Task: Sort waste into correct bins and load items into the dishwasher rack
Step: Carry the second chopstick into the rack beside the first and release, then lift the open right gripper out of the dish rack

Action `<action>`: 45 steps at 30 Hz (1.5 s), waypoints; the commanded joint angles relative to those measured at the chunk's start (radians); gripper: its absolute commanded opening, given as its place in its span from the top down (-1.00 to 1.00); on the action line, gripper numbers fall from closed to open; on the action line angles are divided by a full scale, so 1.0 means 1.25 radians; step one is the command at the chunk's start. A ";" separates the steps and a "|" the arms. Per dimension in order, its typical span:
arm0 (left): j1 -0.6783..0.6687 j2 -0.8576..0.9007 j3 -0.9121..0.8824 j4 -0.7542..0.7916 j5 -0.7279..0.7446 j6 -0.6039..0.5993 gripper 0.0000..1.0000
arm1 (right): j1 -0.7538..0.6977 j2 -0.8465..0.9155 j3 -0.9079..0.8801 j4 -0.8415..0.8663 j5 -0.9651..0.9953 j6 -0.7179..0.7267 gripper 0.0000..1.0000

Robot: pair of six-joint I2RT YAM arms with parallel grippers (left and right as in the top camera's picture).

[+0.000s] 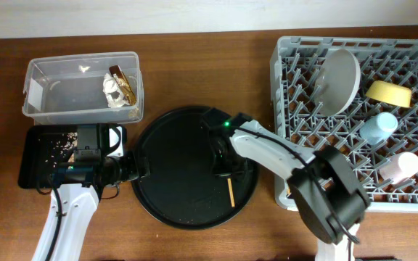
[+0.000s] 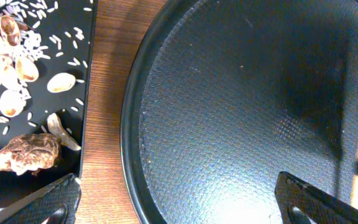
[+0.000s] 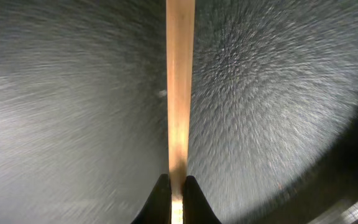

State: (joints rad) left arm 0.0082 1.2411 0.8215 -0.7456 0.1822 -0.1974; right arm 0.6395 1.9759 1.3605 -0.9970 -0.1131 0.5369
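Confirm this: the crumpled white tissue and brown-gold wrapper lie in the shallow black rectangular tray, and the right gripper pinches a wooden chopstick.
Wrong bin. The overhead view shows the crumpled white tissue and brown-gold wrapper lying in the clear plastic rectangular tub, not the shallow black rectangular tray. The right gripper does pinch a wooden chopstick.

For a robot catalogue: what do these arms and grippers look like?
The left arm and right arm have white shells and black joints, each with a small green light. A black cable runs along the left. The left gripper and right gripper are black.
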 commanded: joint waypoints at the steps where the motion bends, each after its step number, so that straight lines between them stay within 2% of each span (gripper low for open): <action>1: 0.003 -0.008 0.015 0.000 -0.006 0.013 -0.99 | -0.054 -0.163 0.059 -0.019 -0.004 -0.059 0.92; 6: 0.003 -0.008 0.015 0.000 -0.006 0.013 -0.98 | -0.236 -0.309 0.065 -0.096 0.032 -0.191 0.92; 11: 0.003 -0.008 0.015 0.000 -0.006 0.013 -0.99 | -0.385 -0.282 0.045 -0.160 0.046 -0.293 0.92; 20: 0.003 -0.008 0.015 -0.002 -0.005 0.013 -0.98 | -0.403 -0.200 0.013 -0.144 0.053 -0.328 0.91; 21: 0.003 -0.008 0.015 -0.003 -0.005 0.013 -0.99 | -0.403 -0.193 0.013 -0.139 0.053 -0.328 0.87; 25: 0.003 -0.008 0.015 -0.004 -0.005 0.013 -0.99 | -0.403 -0.193 0.013 -0.136 0.053 -0.328 0.38; 26: 0.003 -0.008 0.015 -0.004 -0.003 0.013 -0.99 | -0.404 -0.196 0.014 -0.140 0.053 -0.328 0.31; 30: 0.003 -0.008 0.016 -0.008 -0.003 0.013 -0.99 | -0.426 -0.262 0.016 -0.143 0.049 -0.321 0.25; 31: 0.003 -0.008 0.023 -0.009 -0.003 0.013 -0.99 | -0.440 -0.292 0.016 -0.140 0.049 -0.321 0.18; 34: 0.002 -0.008 0.065 -0.009 -0.004 0.014 -0.99 | -0.487 -0.352 0.016 -0.128 0.043 -0.322 -0.22; 39: 0.002 -0.008 0.139 -0.060 -0.067 0.029 -0.99 | -0.558 -0.365 0.016 -0.149 -0.076 -0.379 -0.22; 45: 0.003 -0.010 0.142 -0.235 -0.080 0.081 -0.99 | -0.575 -0.430 0.009 -0.221 -0.045 -0.379 -0.21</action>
State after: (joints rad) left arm 0.0078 1.2396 0.9855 -0.9939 0.1005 -0.1474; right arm -0.0727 1.5127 1.3815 -1.2644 -0.1745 0.0738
